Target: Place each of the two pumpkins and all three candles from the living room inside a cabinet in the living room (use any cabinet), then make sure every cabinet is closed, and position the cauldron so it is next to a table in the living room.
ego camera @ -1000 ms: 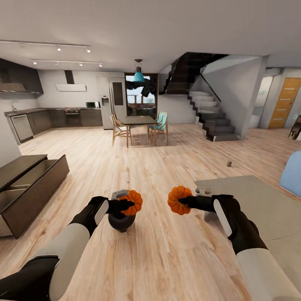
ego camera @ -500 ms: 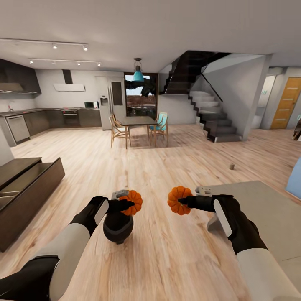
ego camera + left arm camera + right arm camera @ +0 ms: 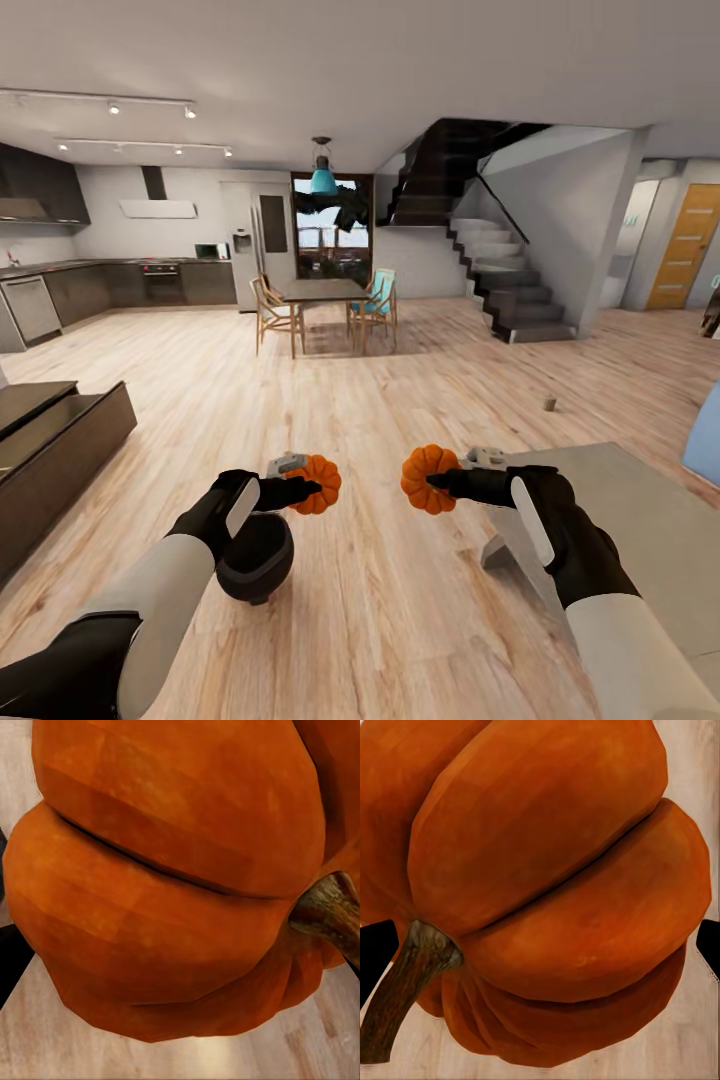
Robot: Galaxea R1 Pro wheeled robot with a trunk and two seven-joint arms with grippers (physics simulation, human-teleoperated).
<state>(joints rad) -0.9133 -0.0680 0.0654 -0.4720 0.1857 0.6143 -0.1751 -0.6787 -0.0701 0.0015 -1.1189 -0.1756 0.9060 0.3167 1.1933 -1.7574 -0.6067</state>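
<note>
Matt ribbed orange pumpkins (image 3: 318, 484), rough woody stems (image 3: 406, 986); pale wood-grain floor (image 3: 400, 600)

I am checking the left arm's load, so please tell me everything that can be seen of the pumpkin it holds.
The pumpkin is small, orange and ribbed into rounded lobes, with a matte skin. A short brown woody stem juts from one side, so it lies tilted, not upright. The left pincer is shut on it and holds it in the air above the wooden floor. Nothing else touches it. The black pot stands on the floor below it, apart from it.
</note>
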